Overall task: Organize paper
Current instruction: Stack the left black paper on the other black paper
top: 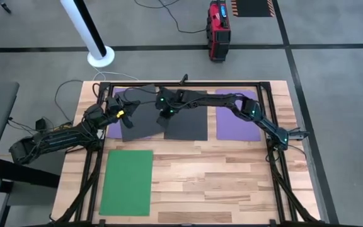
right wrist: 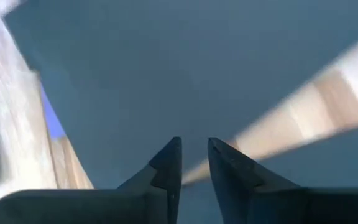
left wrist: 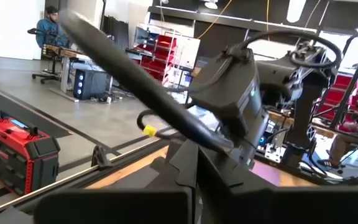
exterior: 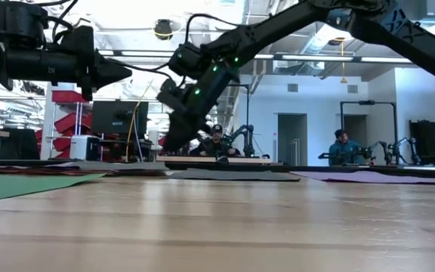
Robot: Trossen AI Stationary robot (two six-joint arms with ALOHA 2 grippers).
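While the right arm reaches in across the far half of the table (top: 232,183), the right gripper (top: 167,114) is down over the two dark grey sheets, its fingers (right wrist: 166,163) parted by only a narrow gap with nothing between them. One dark grey sheet (top: 191,125) lies square; the other dark grey sheet (top: 140,123) sits tilted beside it, the two meeting right under the gripper, perhaps overlapping at that edge. Purple sheets flank them: one purple sheet (top: 239,123) to the right, another purple sheet (top: 113,126) part covered at left. Nearer, well apart, lies the green sheet (top: 126,181). Hovering at the left edge is the left gripper (top: 120,113); open or clenched, one cannot tell.
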